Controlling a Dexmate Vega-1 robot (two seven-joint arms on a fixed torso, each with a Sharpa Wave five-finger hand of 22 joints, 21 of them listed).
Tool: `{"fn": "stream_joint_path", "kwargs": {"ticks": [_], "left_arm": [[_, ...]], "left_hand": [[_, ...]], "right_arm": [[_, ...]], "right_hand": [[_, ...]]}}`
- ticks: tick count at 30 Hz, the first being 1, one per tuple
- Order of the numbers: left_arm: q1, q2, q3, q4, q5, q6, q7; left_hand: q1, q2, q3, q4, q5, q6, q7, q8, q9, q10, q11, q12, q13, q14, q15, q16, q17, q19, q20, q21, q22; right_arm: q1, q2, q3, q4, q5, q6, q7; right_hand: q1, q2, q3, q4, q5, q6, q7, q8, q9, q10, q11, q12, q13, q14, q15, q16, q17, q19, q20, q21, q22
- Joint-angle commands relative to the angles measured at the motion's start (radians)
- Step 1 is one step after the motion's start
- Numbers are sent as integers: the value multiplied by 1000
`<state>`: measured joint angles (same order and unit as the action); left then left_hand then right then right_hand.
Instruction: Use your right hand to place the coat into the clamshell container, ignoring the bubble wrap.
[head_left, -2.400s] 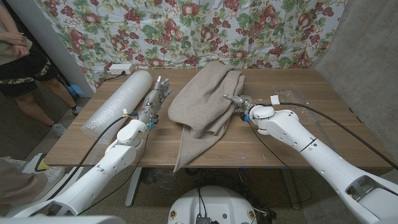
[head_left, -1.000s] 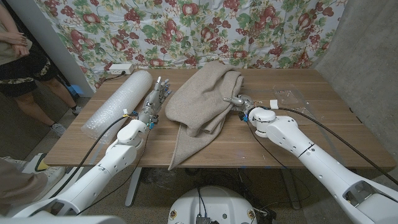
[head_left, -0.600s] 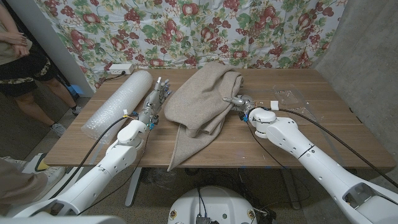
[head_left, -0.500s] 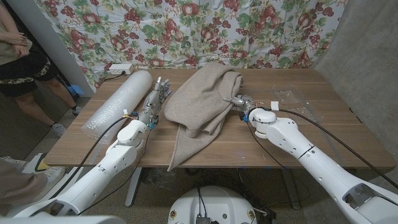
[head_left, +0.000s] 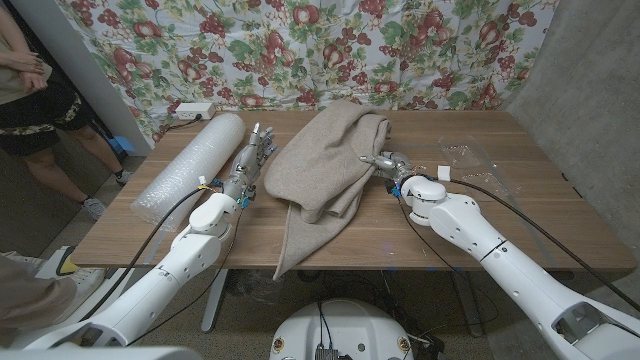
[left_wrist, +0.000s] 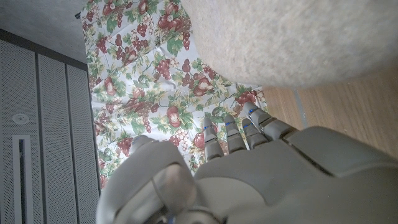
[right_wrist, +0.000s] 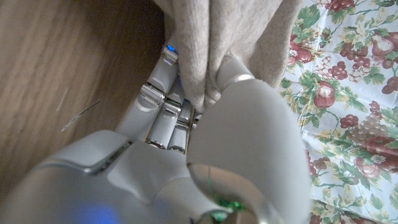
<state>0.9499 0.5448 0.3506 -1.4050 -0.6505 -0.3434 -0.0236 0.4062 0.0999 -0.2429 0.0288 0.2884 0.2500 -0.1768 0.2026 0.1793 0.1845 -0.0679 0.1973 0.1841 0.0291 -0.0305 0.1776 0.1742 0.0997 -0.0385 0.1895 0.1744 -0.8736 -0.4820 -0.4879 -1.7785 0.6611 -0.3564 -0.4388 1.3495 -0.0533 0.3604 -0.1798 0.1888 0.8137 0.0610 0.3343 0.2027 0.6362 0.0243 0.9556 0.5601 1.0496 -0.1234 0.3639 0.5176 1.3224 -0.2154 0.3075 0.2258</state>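
The beige coat (head_left: 325, 160) lies bunched across the middle of the wooden table (head_left: 520, 215), one end hanging over the front edge. My right hand (head_left: 386, 163) grips the coat's right edge; the right wrist view shows thumb and fingers of that hand (right_wrist: 186, 155) pinching a fold of coat (right_wrist: 211, 37). The clear clamshell container (head_left: 465, 155) sits on the table to the right of that hand. My left hand (head_left: 255, 150) holds nothing, fingers stretched out, between the coat and the bubble wrap roll (head_left: 185, 160). The left wrist view shows the left hand (left_wrist: 249, 168) beside the coat (left_wrist: 298, 37).
A floral cloth (head_left: 300, 40) hangs behind the table. A white power strip (head_left: 195, 110) lies at the back left corner. A person (head_left: 25, 90) stands off the table's left side. Bare wood shows at the front right.
My right hand has shifted slightly to the right with the coat's edge, and the hanging end of the coat has swung a little. The left arm has stayed still.
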Motion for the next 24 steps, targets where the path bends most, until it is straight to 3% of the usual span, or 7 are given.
{"fn": "stream_joint_path", "kwargs": {"ticks": [1, 7, 10, 17, 24], "left_arm": [[3, 3, 3, -13, 4, 4, 4], [-4, 2, 4, -7, 8, 0, 0], [-6, 3, 3, -6, 7, 1, 0], [0, 6, -1, -10, 8, -3, 3], [7, 10, -4, -16, 6, 2, 8]], "left_hand": [[-4, 5, -2, -2, -4, 13, 3, 0, 5, 11, -2, 6, 1, -4, -62, 7, 4, -4, -52, 7, 4], [-5, 5, -3, -1, -4, 16, 4, 0, 5, 13, -4, 6, 1, -4, -62, 7, 4, -4, -52, 7, 4], [-6, 5, -3, -1, -4, 17, 4, 0, 5, 13, -3, 6, 1, -4, -63, 7, 4, -4, -52, 7, 4], [-8, 5, -4, 0, -5, 19, 3, 0, 5, 13, -5, 6, 1, -6, -63, 7, 4, -4, -53, 7, 4], [-9, 5, -4, 0, -6, 22, 3, 0, 5, 13, -4, 6, 1, -8, -62, 6, 4, -4, -53, 7, 4]], "right_arm": [[-23, 18, 22, 8, 29, 56, 0], [-36, 38, 40, 19, 67, 83, 3], [-38, 50, 45, 28, 83, 99, 5], [-41, 86, 65, 61, 155, 128, 31], [-28, 83, 55, 72, 150, 142, 31]], "right_hand": [[134, 109, -1, -2, -3, 59, -6, 12, 13, 17, -10, 6, 1, 62, -110, 4, 6, 17, -9, 12, 7], [141, 108, 0, 4, -5, 108, -6, 22, 16, 39, -24, 5, -12, 74, -106, 3, 10, 17, -11, 22, 12], [144, 96, 2, 8, -3, 191, -8, 48, 28, 60, -29, 0, -26, 88, -106, -5, 7, 14, -13, 32, 17], [142, 88, 10, 10, 5, 219, -3, 59, 42, 79, -16, -4, -35, 104, -102, -16, -2, 13, -11, 41, 19], [140, 76, 14, 9, 12, 223, -2, 61, 51, 84, -15, -4, -31, 119, -103, -21, -8, 17, -11, 50, 21]]}}
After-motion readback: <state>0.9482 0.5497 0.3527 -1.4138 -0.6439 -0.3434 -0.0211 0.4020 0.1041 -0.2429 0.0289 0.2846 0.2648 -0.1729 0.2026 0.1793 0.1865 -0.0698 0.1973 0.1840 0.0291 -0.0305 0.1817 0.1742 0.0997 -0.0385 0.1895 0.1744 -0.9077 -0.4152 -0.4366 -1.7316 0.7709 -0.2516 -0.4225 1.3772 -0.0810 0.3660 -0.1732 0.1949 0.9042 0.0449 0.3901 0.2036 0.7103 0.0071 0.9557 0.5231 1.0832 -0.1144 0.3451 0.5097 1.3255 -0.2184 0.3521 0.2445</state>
